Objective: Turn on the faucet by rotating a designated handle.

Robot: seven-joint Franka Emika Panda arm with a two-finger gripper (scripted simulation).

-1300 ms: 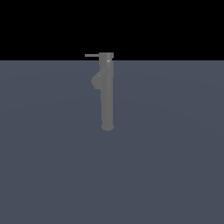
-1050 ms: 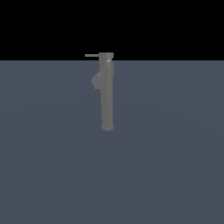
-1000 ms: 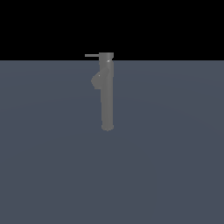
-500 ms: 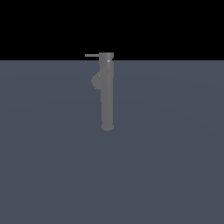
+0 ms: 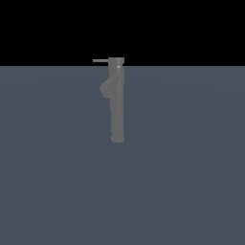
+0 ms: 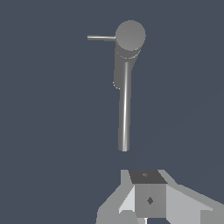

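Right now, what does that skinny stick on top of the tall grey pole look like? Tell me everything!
The handle is a thin, straight, matte grey rod. It sticks out sideways, level, from the wider cap on top of the faucet, pointing toward the exterior view's left, above the rounded spout bump. The wrist view shows it as a slim bar with a lighter streak along it. Only the cap touches it; the gripper is well apart from it.

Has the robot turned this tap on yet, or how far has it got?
Nothing looks done: the thin grey rod handle juts sideways from the tall dark-grey faucet column, untouched. In the wrist view the light-grey boxy gripper is apart from the faucet. Reaching and rotating the handle remain.
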